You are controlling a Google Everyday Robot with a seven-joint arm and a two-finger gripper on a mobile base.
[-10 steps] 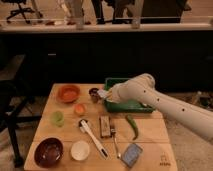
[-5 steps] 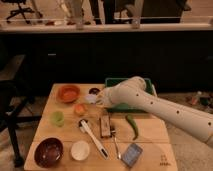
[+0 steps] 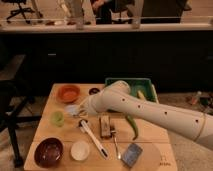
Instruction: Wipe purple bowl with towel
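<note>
Gripper (image 3: 83,111) at the towel (image 3: 73,109), purple bowl (image 3: 48,152) well apart at the near-left corner

The white arm (image 3: 150,111) reaches in from the right edge of the wooden table (image 3: 60,136). It ends with the gripper well above the left half, about midway between the far and near edges. The towel hangs just left of the gripper, held by it. It shows as a small pale grey-white patch, soft-edged and crumpled, against the wood. The gripper is clenched on the cloth.

The purple bowl sits upright at the near-left corner, well apart from both gripper and towel. It is wide and round, dark maroon with a glossy inside, and is the largest and darkest bowl on the table. Just to its right stands a smaller white bowl (image 3: 80,149). A pale green cup (image 3: 58,118) stands near the left edge, between the purple bowl and the towel. An orange bowl (image 3: 68,92) stands by the far-left corner.

Toward the middle lie a white-handled brush (image 3: 93,138), a wooden block (image 3: 104,126), a fork (image 3: 116,143) and what looks like a green chili (image 3: 132,128). A blue-grey sponge (image 3: 132,154) lies by the near edge, right of centre. A green tray (image 3: 135,84) stands at the far edge, its near-left part hidden behind the arm. The arm itself is cut off at the right border. A small dark thing (image 3: 93,91) beside the orange bowl is too dim to name.
</note>
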